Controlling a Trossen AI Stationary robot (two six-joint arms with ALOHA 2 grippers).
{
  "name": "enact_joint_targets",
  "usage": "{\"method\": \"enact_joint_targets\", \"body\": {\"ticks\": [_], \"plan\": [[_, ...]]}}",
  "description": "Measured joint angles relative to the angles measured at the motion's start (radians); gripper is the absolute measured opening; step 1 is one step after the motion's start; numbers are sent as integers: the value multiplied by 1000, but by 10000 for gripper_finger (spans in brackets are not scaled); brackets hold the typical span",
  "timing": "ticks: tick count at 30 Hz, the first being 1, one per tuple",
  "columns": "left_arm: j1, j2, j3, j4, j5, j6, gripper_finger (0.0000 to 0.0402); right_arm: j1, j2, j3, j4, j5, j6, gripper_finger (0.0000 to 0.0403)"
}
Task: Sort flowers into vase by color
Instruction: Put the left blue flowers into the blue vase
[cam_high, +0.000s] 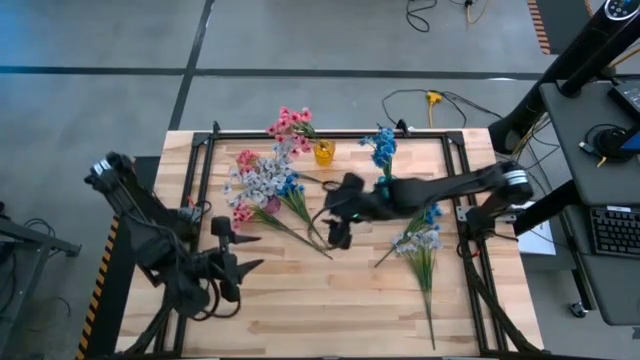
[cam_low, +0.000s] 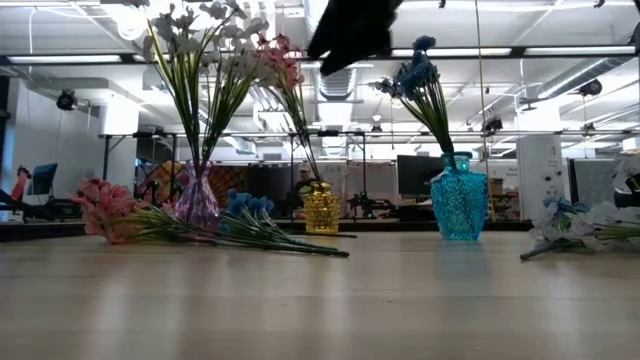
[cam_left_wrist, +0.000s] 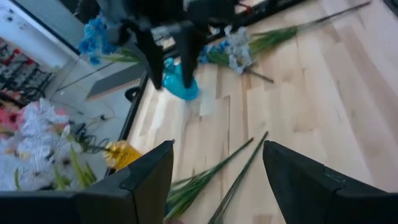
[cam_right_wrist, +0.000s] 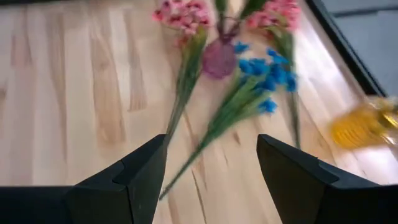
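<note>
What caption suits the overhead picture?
Right tool open above loose flowers near three vases; left tool waits at the table's near-left corner.

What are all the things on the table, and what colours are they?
Vases: three. Purple vase far left with white flowers; yellow vase far middle with pink flowers; blue vase far right with blue flowers.
Loose flowers: pink and blue sprigs lying by the purple vase; white-blue bunch lying on the right.
Table: one, light wood.
Left gripper: near left, fingers open, empty.
Right gripper: above the middle, fingers open, empty.
</note>
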Motion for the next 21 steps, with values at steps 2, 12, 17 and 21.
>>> {"method": "enact_joint_targets", "body": {"ticks": [2, 12, 17, 21], "plan": [[-15, 17, 18, -62, -4, -62, 231, 10, 54, -2, 79, -1, -39, 242], [-58, 31, -1, -133, -8, -155, 231, -8, 293, -4, 332, 70, -127, 242], [-64, 26, -29, -130, -8, -155, 231, -52, 380, -4, 406, 102, -122, 242], [-64, 15, -53, -130, -26, -155, 231, -98, 426, -4, 410, 101, -58, 251]]}}
